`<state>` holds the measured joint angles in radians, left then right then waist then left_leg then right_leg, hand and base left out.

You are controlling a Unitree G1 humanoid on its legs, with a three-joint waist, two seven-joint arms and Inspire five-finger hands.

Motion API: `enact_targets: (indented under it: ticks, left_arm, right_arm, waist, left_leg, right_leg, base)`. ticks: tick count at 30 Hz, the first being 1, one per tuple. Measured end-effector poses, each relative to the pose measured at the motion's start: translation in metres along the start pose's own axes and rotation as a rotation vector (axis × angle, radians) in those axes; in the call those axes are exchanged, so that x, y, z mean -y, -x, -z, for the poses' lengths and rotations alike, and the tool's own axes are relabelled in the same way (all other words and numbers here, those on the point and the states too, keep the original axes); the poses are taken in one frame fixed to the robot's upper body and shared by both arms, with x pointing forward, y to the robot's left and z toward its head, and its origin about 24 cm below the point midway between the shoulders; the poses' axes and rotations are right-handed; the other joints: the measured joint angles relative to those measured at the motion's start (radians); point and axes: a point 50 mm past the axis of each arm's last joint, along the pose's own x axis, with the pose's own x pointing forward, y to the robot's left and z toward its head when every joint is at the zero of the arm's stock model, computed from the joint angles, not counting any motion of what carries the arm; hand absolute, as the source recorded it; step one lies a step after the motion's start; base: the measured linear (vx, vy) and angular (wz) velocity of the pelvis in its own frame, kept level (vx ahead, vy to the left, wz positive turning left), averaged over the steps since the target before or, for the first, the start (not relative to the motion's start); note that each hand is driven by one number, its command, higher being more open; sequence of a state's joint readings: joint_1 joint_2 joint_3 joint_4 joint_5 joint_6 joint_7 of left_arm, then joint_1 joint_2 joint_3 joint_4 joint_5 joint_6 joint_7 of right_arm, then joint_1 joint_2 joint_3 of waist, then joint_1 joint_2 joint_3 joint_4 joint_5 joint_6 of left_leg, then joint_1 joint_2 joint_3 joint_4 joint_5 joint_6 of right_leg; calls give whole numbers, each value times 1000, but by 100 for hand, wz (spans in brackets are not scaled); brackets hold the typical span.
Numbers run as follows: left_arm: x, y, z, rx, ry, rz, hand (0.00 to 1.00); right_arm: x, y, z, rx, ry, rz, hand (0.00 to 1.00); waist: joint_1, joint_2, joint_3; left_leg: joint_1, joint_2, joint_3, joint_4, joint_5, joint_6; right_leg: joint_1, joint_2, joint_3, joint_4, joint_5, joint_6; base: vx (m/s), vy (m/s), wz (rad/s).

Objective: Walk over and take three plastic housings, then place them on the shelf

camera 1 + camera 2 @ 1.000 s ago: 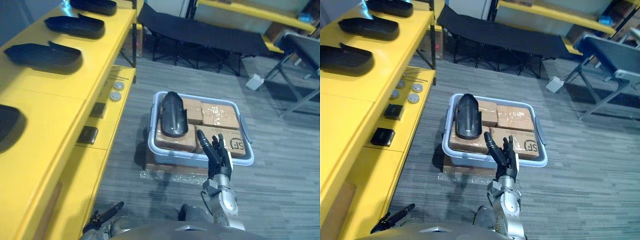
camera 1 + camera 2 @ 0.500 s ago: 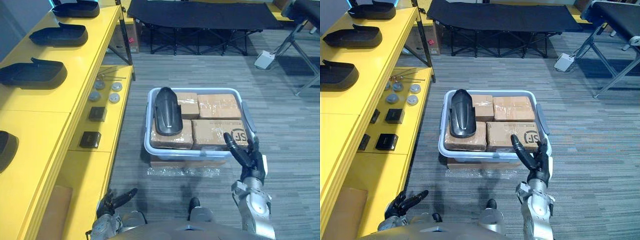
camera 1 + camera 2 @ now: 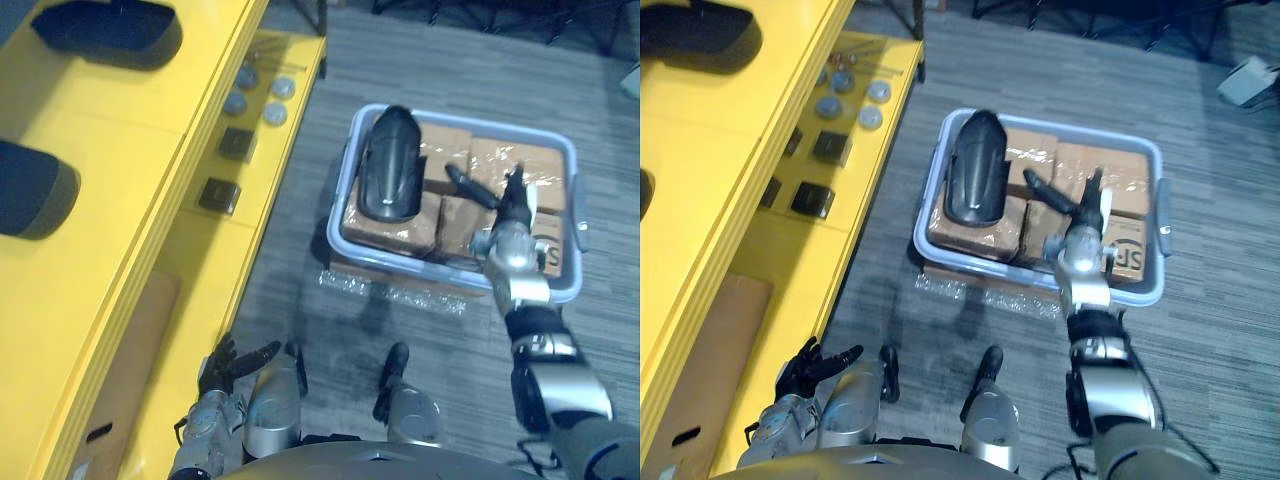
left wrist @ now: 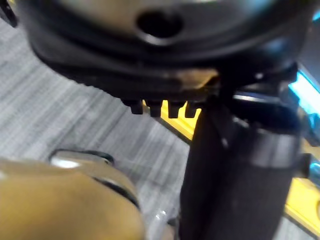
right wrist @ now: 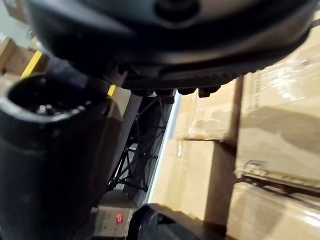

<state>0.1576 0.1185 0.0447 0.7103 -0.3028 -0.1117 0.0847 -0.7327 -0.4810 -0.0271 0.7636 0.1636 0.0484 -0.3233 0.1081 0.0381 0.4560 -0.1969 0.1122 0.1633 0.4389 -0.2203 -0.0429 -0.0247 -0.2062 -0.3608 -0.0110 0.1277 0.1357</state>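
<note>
Two black housings [image 3: 110,30] lie on the yellow shelf [image 3: 130,140]

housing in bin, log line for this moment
housing: lying on boxes in bin | right hand: open, above boxes, not touching housing | left hand: open, low beside shelf

Three black plastic housings [image 3: 388,170] are in sight: one lies in the single grey-blue bin [image 3: 338,205] on the right, and two sit on top of the one yellow shelf [image 3: 130,150] on the left, partly cut off at the far and left edges. The bin also holds four brown cardboard boxes [image 3: 505,160], two near and two far. On the shelf's lower level lie four small round discs [image 3: 275,113], with two black square blocks [image 3: 219,193] nearer than them.
</note>
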Motion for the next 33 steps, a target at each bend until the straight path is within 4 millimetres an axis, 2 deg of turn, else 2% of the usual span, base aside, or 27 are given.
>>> enact_targets:
  ticks: [2,3,7,10,11,14,15,18,22,23,28,30,33]
  left_arm:
    - [3,0,0,6,17,8,100]
    - [5,0,-3,25,12,19,100]
    - [11,-1,-6,46,-2,47,100]
    - [18,-3,-11,59,4,75,100]
    - [22,-4,-12,58,9,93,100]
    - [26,-5,-13,63,11,110,100]
    - [32,-6,-16,69,9,133,100]
    - [33,-6,-17,72,23,138,100]
    - [40,-7,-18,70,29,165,100]
    - [41,-6,-18,69,27,168,100]
    - [42,-7,-19,69,27,173,100]
    - [42,-7,-18,62,39,175,100]
    - [42,-7,-18,61,38,174,100]
  right_arm:
    - [9,-12,-24,29,28,26,100]
    - [11,-17,-34,31,49,33,100]
    - [3,-23,-48,22,134,25,100]
    - [12,-29,-46,-61,203,56,100]
    - [20,-31,-41,-96,261,82,100]
    - [28,-33,-38,-159,372,111,100]
    - [40,-34,-34,-204,443,135,100]
    - [47,-34,-29,-282,489,140,100]
    - [59,-34,-28,-320,567,167,100]
    - [61,-33,-28,-330,588,175,0]
    - [65,-33,-28,-342,668,199,0]
    - [76,-34,-35,-339,749,237,0]
    - [83,-35,-41,-349,797,240,0]
  waist:
    - [23,6,22]
    - [47,6,25]
    - [64,21,35]
    - [99,31,40]
    - [113,42,46]
    - [124,55,50]
    - [140,69,57]
    - [144,75,58]
    - [158,96,63]
    - [161,99,64]
    - [162,103,65]
    - [163,103,65]
    - [160,105,64]
  left_leg:
    - [-30,-1,-22,14,2,4]
    - [-41,-2,-29,15,4,6]
    - [-61,-5,-59,30,5,8]
    - [-80,-10,-74,31,10,14]
    - [-82,-14,-81,34,11,15]
    - [-111,-18,-89,51,12,17]
    - [-121,-20,-89,61,12,19]
    - [-149,-25,-93,76,12,22]
    - [-162,-24,-95,94,12,26]
    - [-163,-24,-95,96,12,26]
    - [-173,-24,-94,98,13,28]
    - [-173,-22,-88,98,14,29]
    - [-172,-20,-86,95,15,29]
  right_leg:
    - [-15,0,-19,12,0,0]
    - [-22,-1,-26,13,0,0]
    - [-25,-2,-51,29,-4,-4]
    - [-38,-7,-68,39,-9,-8]
    - [-42,-13,-74,60,-20,-6]
    - [-77,-26,-77,104,-34,-9]
    - [-90,-33,-76,122,-37,-9]
    - [-118,-42,-76,143,-46,-4]
    - [-132,-52,-77,170,-53,-2]
    - [-133,-52,-78,171,-53,-2]
    - [-141,-55,-78,173,-52,-1]
    - [-146,-56,-74,174,-52,0]
    - [-148,-55,-73,176,-52,-1]
  base:
    - [-48,24,28]
    - [-38,14,16]
    - [-29,19,18]
    - [-33,16,16]
    - [-41,31,19]
    - [-52,50,7]
    - [-76,76,2]
    - [-76,62,3]
    - [-71,42,1]
    - [-67,33,2]
    - [-41,29,1]
    - [-21,37,-5]
    - [-6,16,-3]
